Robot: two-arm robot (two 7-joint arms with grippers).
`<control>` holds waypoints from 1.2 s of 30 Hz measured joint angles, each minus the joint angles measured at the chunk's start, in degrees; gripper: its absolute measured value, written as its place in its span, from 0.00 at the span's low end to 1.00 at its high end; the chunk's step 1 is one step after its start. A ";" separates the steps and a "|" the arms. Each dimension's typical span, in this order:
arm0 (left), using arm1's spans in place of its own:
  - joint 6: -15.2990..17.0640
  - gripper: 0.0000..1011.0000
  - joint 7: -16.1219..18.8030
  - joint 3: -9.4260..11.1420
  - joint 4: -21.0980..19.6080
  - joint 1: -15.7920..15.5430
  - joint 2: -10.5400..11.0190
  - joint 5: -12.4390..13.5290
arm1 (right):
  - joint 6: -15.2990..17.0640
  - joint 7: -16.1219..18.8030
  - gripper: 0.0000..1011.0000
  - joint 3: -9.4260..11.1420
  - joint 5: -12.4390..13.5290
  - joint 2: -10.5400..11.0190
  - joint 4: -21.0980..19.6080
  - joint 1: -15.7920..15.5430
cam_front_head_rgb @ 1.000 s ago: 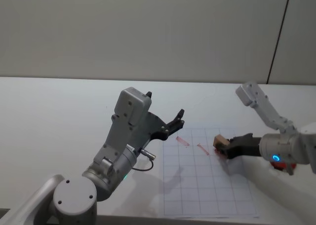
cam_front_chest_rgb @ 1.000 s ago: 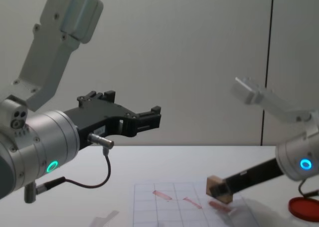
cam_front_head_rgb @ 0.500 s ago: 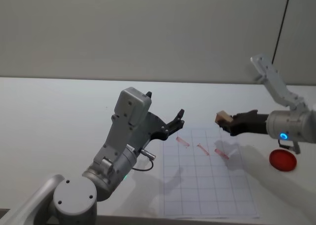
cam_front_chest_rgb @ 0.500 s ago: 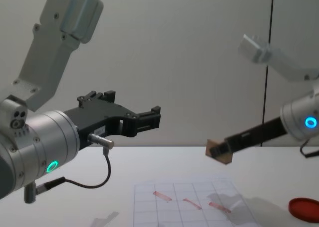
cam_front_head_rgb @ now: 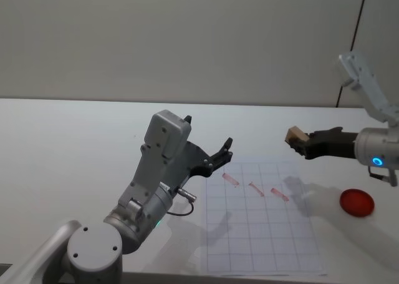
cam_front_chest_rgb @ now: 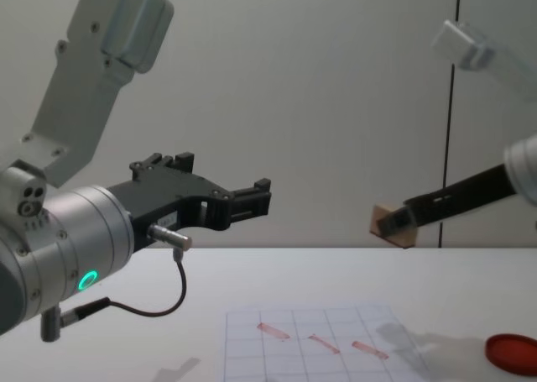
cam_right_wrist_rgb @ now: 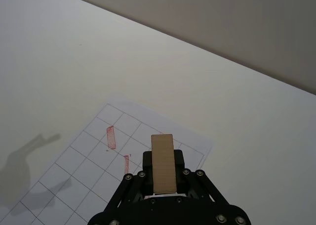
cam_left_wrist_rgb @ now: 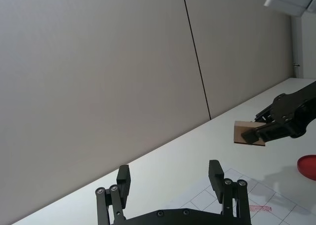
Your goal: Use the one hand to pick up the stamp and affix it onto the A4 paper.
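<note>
right gripper (cam_front_head_rgb: pixel 300 142) pinches stamp (cam_front_head_rgb: pixel 294 135) in air, clear above a4 paper (cam_front_head_rgb: pixel 265 225) bearing three red marks. left gripper (cam_front_head_rgb: pixel 223 154) hangs spread, idle over the table.

We are seeing a light tan rectangular wooden stamp (cam_front_head_rgb: pixel 295 135) in the black two-fingered right gripper (cam_front_head_rgb: pixel 304 145), whose arm is glowing with a blue ring. The white A4 paper (cam_front_head_rgb: pixel 262 218) is showing a pale grid and three slanted red marks. A flat red round ink pad (cam_front_head_rgb: pixel 356 202) is lying on the white table (cam_front_head_rgb: pixel 68 146).
</note>
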 joint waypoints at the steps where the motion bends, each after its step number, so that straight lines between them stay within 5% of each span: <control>1: 0.00 0.99 0.00 0.00 0.00 0.00 0.00 0.00 | 0.29 -0.23 0.22 0.11 0.22 0.14 -0.30 -0.17; 22: 0.00 0.99 0.00 0.00 0.00 0.00 0.00 0.00 | 7.81 -11.00 0.22 7.08 10.07 8.52 -16.07 -12.54; 36: 0.00 0.99 0.00 0.00 0.00 0.00 0.00 0.00 | 9.84 -14.99 0.22 9.88 13.72 11.46 -19.84 -16.77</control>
